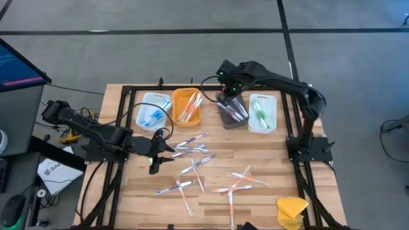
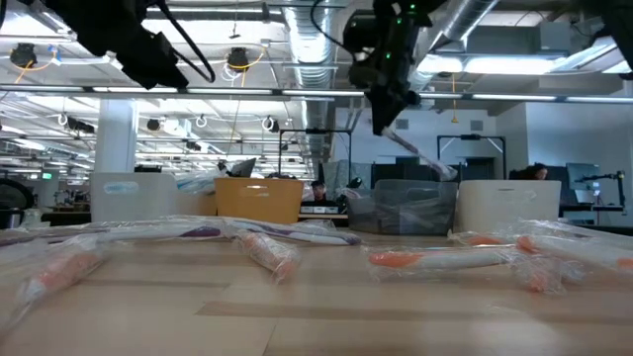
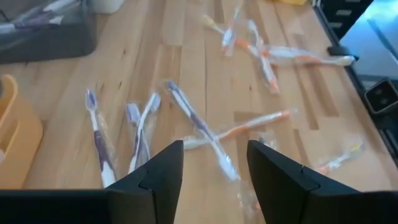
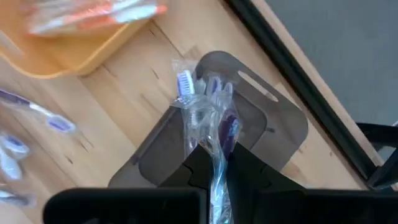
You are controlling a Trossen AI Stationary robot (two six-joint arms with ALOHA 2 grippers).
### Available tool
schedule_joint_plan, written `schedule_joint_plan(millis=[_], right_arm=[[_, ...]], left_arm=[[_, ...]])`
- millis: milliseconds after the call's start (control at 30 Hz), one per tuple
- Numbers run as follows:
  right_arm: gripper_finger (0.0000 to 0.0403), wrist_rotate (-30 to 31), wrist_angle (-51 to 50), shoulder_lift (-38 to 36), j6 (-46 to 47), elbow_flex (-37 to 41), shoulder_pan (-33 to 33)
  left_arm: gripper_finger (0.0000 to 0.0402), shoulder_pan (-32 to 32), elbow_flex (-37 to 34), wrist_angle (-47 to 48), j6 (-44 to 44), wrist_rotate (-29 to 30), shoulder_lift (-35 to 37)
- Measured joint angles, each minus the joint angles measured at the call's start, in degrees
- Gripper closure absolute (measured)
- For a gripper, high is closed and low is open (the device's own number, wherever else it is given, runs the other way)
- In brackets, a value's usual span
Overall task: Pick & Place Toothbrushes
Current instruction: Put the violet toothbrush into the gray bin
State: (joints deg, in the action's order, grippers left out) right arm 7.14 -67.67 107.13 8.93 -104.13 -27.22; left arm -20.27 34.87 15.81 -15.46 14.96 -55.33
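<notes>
1. Right gripper [image 4: 214, 163] is above the dark grey tray [image 4: 273, 134], in the far row of trays. Fingers pinched tight on a wrapped purple-handled toothbrush [image 4: 211, 134]; the brush head points at the tray.
2. High view: same right gripper [image 1: 231, 96] sits over the dark grey tray [image 1: 225, 117], which is between the orange tray [image 1: 176, 110] and the white tray [image 1: 271, 114] with green brushes.
3. Low view: the held toothbrush [image 2: 420, 153] hangs tilted below the gripper, over the dark tray [image 2: 401, 208], not touching it as far as can be seen.
4. Left gripper [image 1: 167, 148] is well above the table's left-middle, near the loose purple brushes. Fingers [image 3: 158, 180] about half apart, nothing between them.
5. Left wrist view: loose wrapped toothbrushes [image 3: 199, 127] lie on the wood just ahead of the fingers, purple ones near, orange ones [image 3: 267, 56] farther off, some crossed.
6. Light blue tray [image 1: 153, 110] at the row's left end holds blue brushes; orange tray holds orange ones.
7. Scattered toothbrushes [image 1: 192, 167] cover the middle of the wooden table [image 1: 268, 166].
8. Yellow lump [image 1: 293, 209] at the near right corner, well apart from the brushes.
</notes>
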Motion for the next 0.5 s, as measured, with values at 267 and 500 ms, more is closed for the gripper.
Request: schedule_joint_plan(millis=[267,500], right_arm=[[0.0384,-0.92,2.41,4.81,-2.77,-0.91,-0.64],[0.0384,-1.38,4.00,5.62,-3.54,0.49,-1.37]], left_arm=[[0.0230,-0.04,0.00,1.93,-0.04,-0.70,0.85],[0.0233,-0.04,0.00,2.30,0.02,-0.79,0.91]])
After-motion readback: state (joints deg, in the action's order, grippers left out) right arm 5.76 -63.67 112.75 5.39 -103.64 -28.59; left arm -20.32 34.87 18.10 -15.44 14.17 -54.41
